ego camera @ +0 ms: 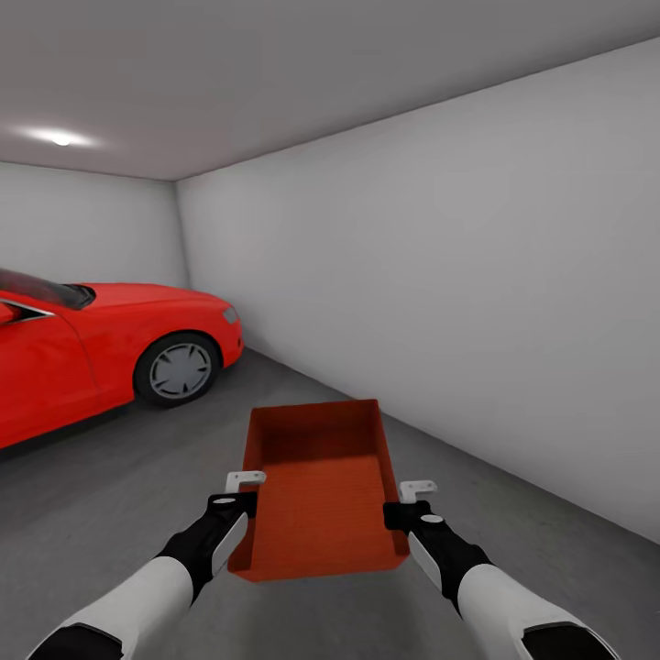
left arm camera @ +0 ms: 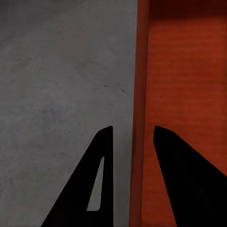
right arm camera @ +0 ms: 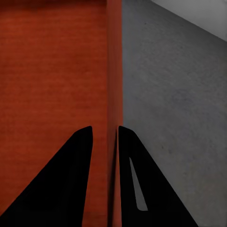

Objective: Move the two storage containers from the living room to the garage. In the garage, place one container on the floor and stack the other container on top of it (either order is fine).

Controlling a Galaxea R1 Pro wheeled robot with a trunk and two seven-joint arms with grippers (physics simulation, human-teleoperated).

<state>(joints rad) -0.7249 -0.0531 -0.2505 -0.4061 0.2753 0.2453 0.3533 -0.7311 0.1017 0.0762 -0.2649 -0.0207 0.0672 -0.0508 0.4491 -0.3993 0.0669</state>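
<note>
One red-orange open-top storage container (ego camera: 316,486) hangs in front of me over the garage's dark concrete floor (ego camera: 101,495), held by its two long side walls. My left gripper (ego camera: 240,502) is shut on its left wall and my right gripper (ego camera: 403,506) on its right wall. In the left wrist view the black fingers (left arm camera: 101,156) straddle the container's wall (left arm camera: 140,85), with the left gripper (left arm camera: 133,130) over the rim. The right wrist view shows the right gripper (right arm camera: 105,128) pinching the opposite wall (right arm camera: 114,71), the container's bare inside (right arm camera: 52,61) beside it.
A red car (ego camera: 101,353) stands at the left, its front wheel (ego camera: 179,368) about a container's length beyond the bin. A plain light-grey wall (ego camera: 477,302) runs along the right. Open concrete floor (right arm camera: 175,94) lies between car and wall.
</note>
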